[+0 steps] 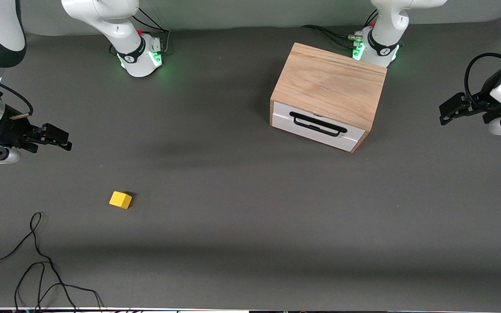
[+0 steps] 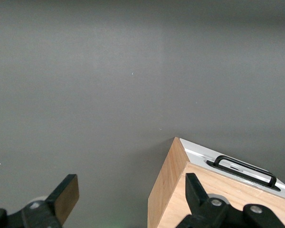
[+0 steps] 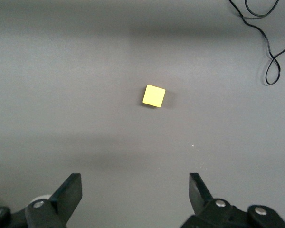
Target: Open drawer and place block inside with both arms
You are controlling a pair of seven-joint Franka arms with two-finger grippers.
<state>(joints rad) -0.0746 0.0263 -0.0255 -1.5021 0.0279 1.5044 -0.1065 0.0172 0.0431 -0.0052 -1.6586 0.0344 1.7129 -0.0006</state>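
Sitting on the dark grey table (image 1: pixel 250 208), the wooden box (image 1: pixel 331 80) stands toward the left arm's end, close to that arm's base, its drawer (image 1: pixel 315 126) fully closed with the black wire handle (image 1: pixel 318 124) across the white front. The block (image 1: pixel 120 200) lies well apart from it toward the right arm's end, nearer to the front camera. The left claw (image 1: pixel 444 113) hangs in the air over the table's end beside the box, fingers spread and holding nothing. The right claw (image 1: pixel 65 141) hovers over the table at its own end, fingers likewise spread wide and empty. A loose black cable (image 1: pixel 37 261) curls near the table's front edge.
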